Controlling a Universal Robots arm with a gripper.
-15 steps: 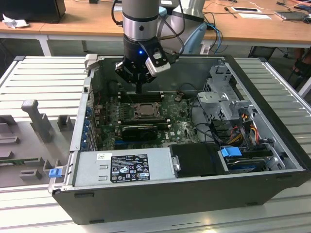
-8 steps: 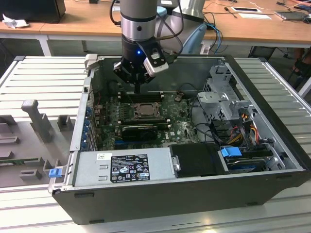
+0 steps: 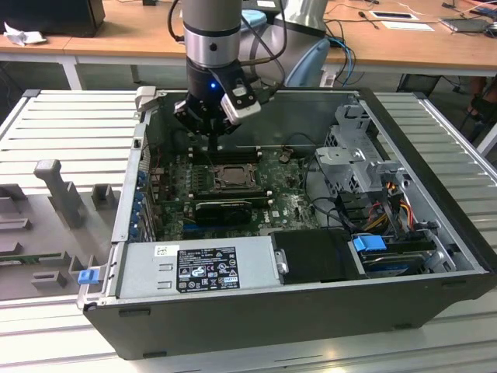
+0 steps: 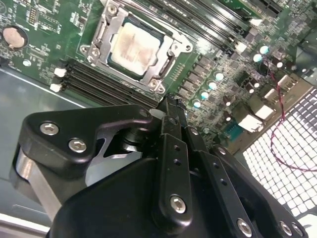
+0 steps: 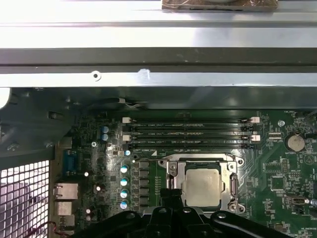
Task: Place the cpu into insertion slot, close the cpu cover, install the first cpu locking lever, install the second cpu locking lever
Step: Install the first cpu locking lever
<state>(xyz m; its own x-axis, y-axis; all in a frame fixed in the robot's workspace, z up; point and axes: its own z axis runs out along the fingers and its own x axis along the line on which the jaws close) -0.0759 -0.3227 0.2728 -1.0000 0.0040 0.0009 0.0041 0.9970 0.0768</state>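
The cpu lies flat in the insertion slot on the green board, its pale metal top stained; it also appears in the first wrist view and the exterior view. The cpu cover lies down around the chip as a metal frame. My gripper hangs above the board just behind the socket, toward the case's back wall. Its black fingers are pressed together with nothing between them, and their tips sit beside the socket's edge.
Long black memory slots run beside the socket. A black ribbed block sits in front of it. The grey power supply, a black duct and the drive cage with cables crowd the case's front and right in the exterior view.
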